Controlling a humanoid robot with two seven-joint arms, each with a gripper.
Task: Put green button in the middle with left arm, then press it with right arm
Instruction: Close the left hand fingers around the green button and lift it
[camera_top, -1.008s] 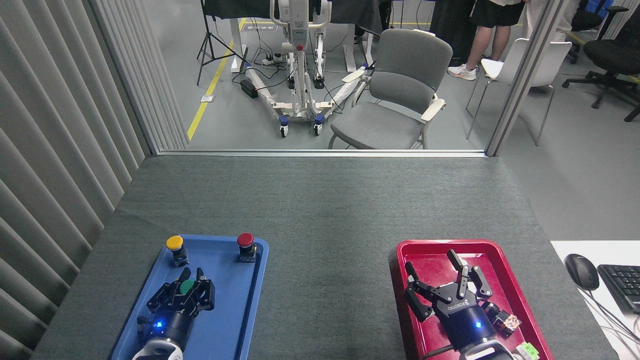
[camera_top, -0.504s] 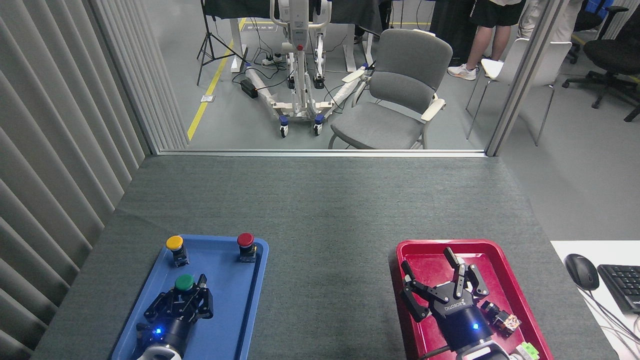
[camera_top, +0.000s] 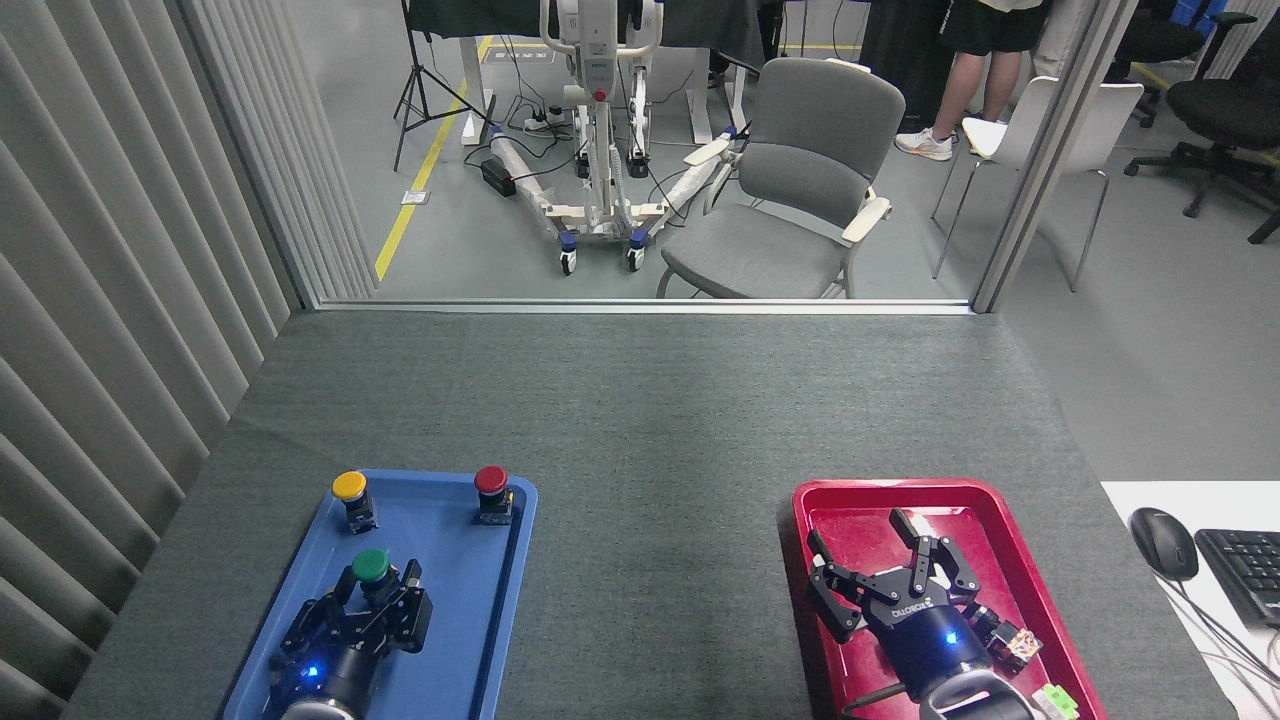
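Down at the near left, the left gripper (camera_top: 378, 588) is sitting over the blue tray (camera_top: 455, 640), its blue light glowing on the black body. Its two fingers (camera_top: 410, 578) are pointing away from the robot toward the green button (camera_top: 371, 566), which is standing upright on the tray floor. The fingertips are reaching the button's black base from the near side, one on each flank, with the green cap showing clear above them. Whether the pads are actually pressing the base or only lying just beside it, I cannot tell: the linkage is dark and is covering the contact, so the grip state is staying uncertain.

Farther back on the same tray, the yellow button (camera_top: 350, 487) is standing near the far left corner and the red button (camera_top: 490, 481) near the far right corner, both well apart from the gripper.

Across the table, the right gripper (camera_top: 867, 568) is hanging over the red tray (camera_top: 850, 495), white lettering showing on its body. Its fingers are spreading wide apart and holding nothing. Small coloured parts (camera_top: 1020, 645) are lying just beside its wrist on the right.

Between the two trays, the middle (camera_top: 660, 520) of the dark grey cloth is lying bare.
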